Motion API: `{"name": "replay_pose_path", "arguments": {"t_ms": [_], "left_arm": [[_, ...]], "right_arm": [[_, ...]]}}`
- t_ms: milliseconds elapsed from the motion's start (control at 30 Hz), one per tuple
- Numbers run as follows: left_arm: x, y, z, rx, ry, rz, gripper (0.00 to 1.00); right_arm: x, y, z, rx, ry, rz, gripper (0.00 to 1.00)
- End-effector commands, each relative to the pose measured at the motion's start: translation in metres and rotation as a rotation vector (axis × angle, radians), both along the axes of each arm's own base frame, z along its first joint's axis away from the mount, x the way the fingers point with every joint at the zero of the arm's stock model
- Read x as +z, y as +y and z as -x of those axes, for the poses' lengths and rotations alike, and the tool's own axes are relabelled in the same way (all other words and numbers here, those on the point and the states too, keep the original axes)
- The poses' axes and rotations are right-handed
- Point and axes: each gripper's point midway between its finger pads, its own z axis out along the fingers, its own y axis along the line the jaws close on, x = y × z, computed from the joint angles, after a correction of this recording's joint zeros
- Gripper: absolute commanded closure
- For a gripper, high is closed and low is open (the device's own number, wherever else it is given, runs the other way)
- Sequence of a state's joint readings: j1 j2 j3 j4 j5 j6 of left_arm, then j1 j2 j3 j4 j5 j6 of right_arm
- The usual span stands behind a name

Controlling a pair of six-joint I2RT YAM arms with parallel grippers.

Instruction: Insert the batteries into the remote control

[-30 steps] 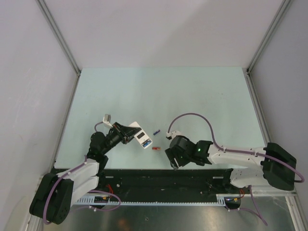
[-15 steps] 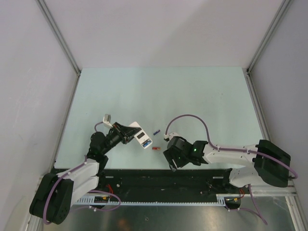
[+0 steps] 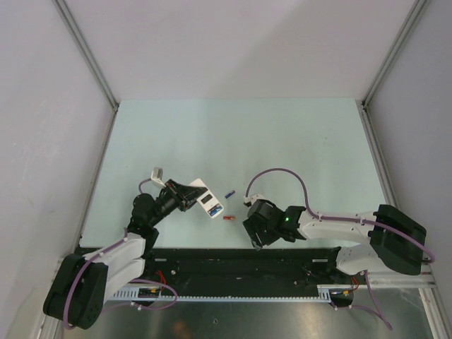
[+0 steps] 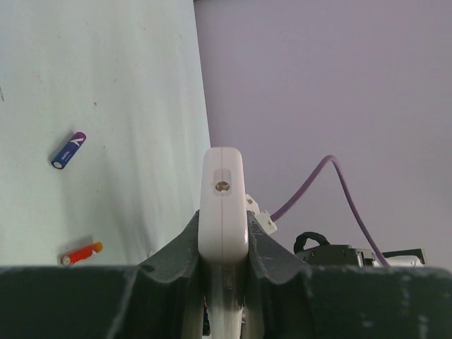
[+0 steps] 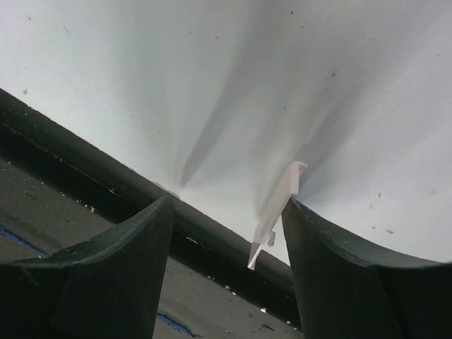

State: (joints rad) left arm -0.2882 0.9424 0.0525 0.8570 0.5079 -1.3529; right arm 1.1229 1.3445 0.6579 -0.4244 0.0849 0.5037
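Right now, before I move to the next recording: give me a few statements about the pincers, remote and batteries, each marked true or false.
1. The left pincer grips the remote. True.
2. Both batteries lying on the table are red. False: one is a red battery, the other a blue-purple battery.
3. The right pincer is clamped on a battery. False: its jaws stand apart with no battery between them.
4. A thin white plastic strip rests against one finger of the right pincer. True.
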Motion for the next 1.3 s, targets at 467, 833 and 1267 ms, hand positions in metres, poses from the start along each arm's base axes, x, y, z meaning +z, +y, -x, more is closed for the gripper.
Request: {"name": "replay_pose_path", "arguments": {"t_ms": [467,833,1267], "left_arm": [[-0.010,0.003,0.007,0.001,-0.009,-0.014,1.00],[-0.005,0.002,0.010,-0.013,-0.024,-0.005,1.00],[-0.016,0.004,0.013,-0.007,0.006,-0.015,1.00]], "right_arm": [[0.003,-0.015,-0.017,-0.100,-0.020,-0.043,0.92],[0.056,0.051,-0.032,0.005,0.063,-0.553,1.00],[-0.004,0.015,-0.051,-0.127,0.122,-0.351,0.60]]}}
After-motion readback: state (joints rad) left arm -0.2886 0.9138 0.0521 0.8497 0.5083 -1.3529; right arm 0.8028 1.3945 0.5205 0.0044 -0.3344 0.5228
